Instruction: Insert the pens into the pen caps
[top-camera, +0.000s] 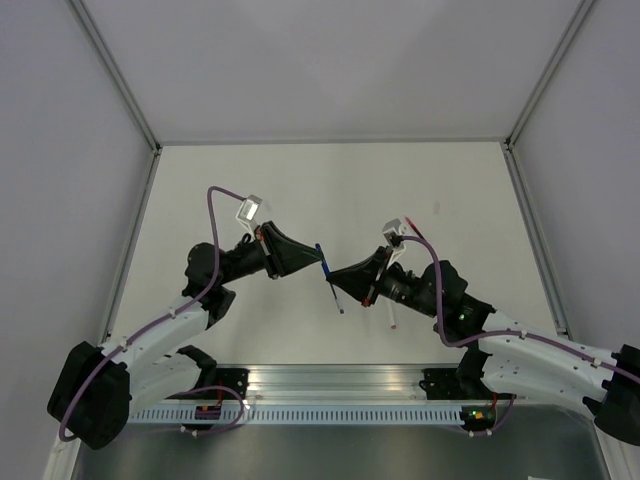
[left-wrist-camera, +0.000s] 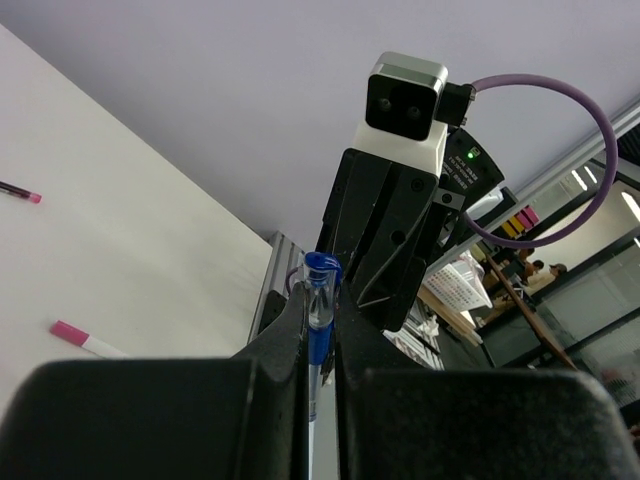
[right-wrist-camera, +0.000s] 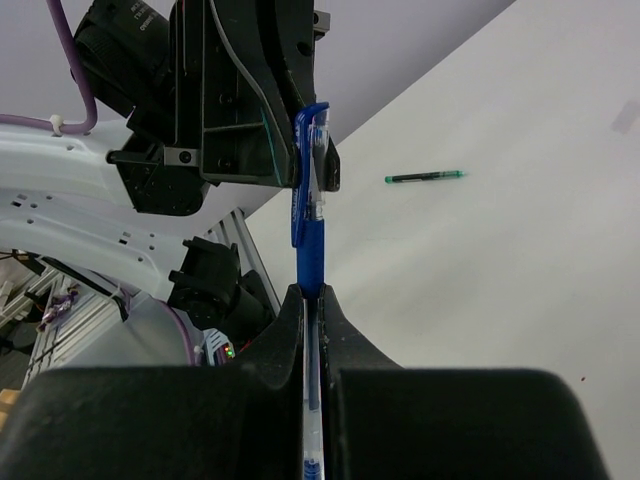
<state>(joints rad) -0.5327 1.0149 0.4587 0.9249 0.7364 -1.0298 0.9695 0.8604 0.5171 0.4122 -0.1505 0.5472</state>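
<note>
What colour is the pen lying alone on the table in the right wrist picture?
Green; the pen shows best in the right wrist view.

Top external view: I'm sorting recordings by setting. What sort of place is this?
Probably a lab robot cell: a white table enclosed by plain panels, an aluminium rail carrying two arms, with people beyond.
</note>
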